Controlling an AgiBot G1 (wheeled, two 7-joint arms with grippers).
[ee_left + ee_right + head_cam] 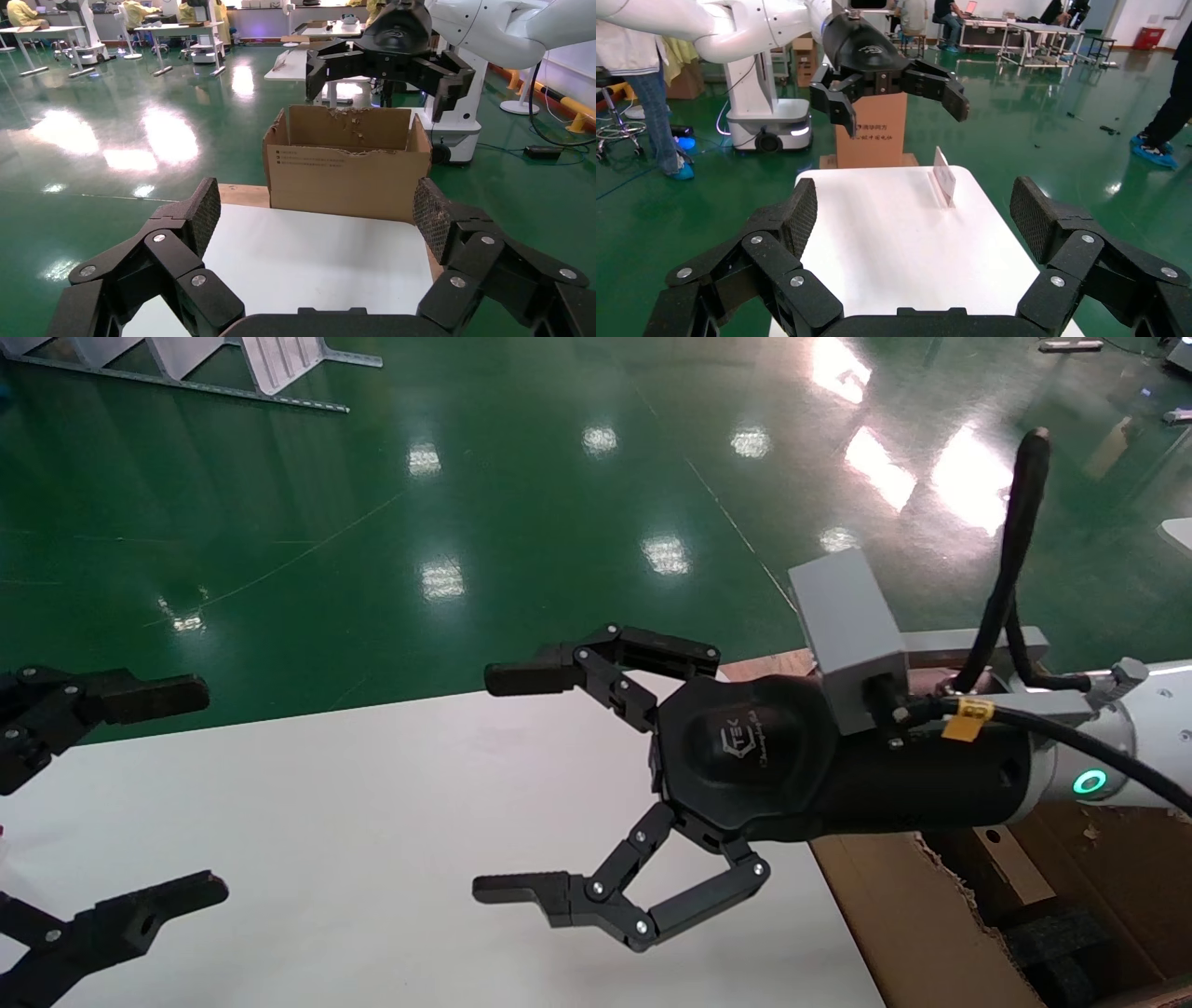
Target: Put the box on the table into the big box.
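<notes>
Pincers R [521, 789] / L [177, 794] wide apart, empty, over table [372, 822] | big box [348, 165] print unreadable

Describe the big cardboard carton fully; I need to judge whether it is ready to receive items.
The big box is a large brown corrugated carton standing upright just past the right edge of the white table, top open. Its flap edges are torn and ragged, and small dark printed text sits on the side facing the table. The head view shows its interior holding a small brown box and black foam blocks. The right gripper hangs open above the table beside it, not touching.
</notes>
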